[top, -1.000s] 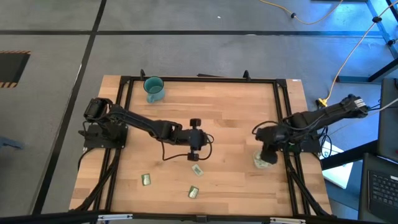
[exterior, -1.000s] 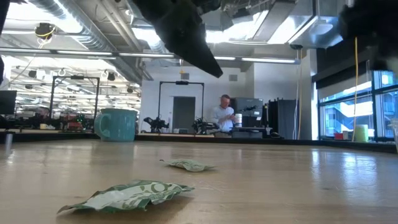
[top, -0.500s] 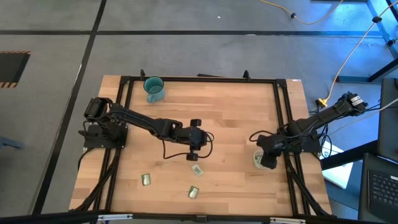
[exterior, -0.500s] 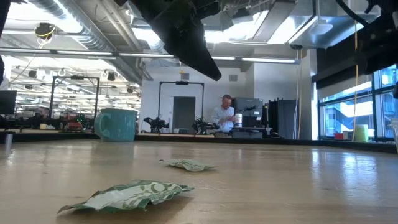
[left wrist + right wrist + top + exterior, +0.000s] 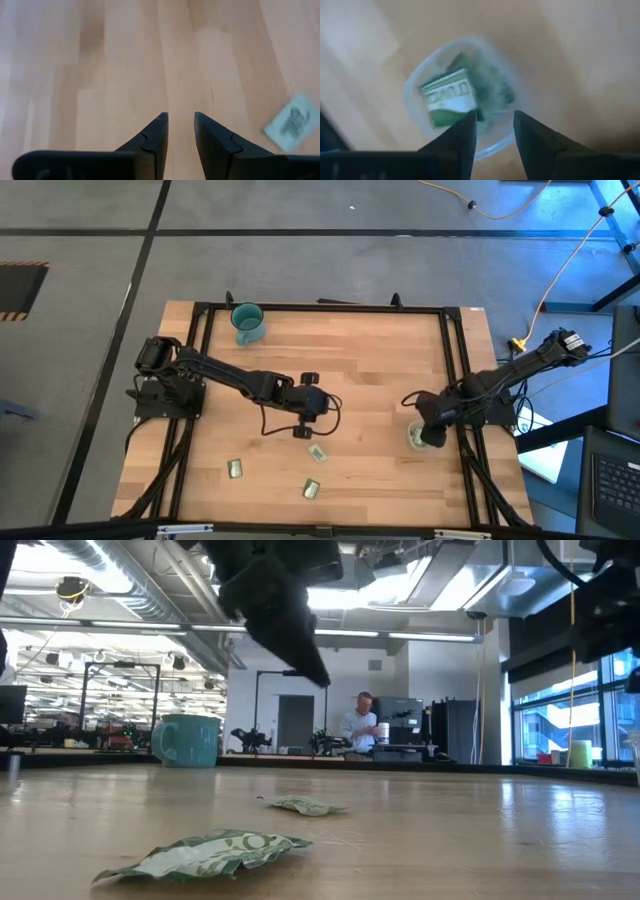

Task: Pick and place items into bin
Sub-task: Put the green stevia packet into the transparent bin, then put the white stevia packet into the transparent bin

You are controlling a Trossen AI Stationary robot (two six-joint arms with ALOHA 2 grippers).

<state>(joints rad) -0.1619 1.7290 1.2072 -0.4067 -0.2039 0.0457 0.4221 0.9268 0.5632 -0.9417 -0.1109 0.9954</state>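
Note:
The bin (image 5: 414, 439), a small clear cup, stands near the table's right edge with green packets (image 5: 447, 97) inside. My right gripper (image 5: 494, 122) hangs open just above its rim (image 5: 415, 85), pointing down, with nothing between the fingers. My left gripper (image 5: 180, 125) hovers open above bare wood at mid-table (image 5: 303, 428). One pale green packet (image 5: 317, 452) lies flat on the table just nearer than it and shows in the left wrist view (image 5: 292, 122). Two more packets (image 5: 235, 468) (image 5: 311, 488) lie flat toward the near edge.
A teal mug (image 5: 247, 322) stands at the far left of the table. A black frame (image 5: 320, 307) runs along the table's edges. In the low view, two packets (image 5: 205, 852) (image 5: 300, 805) lie in front, and a person stands in the room far behind.
My right gripper has come down over the bin. My left gripper has tipped a little further downward over the middle of the table. The packets on the table have stayed put.

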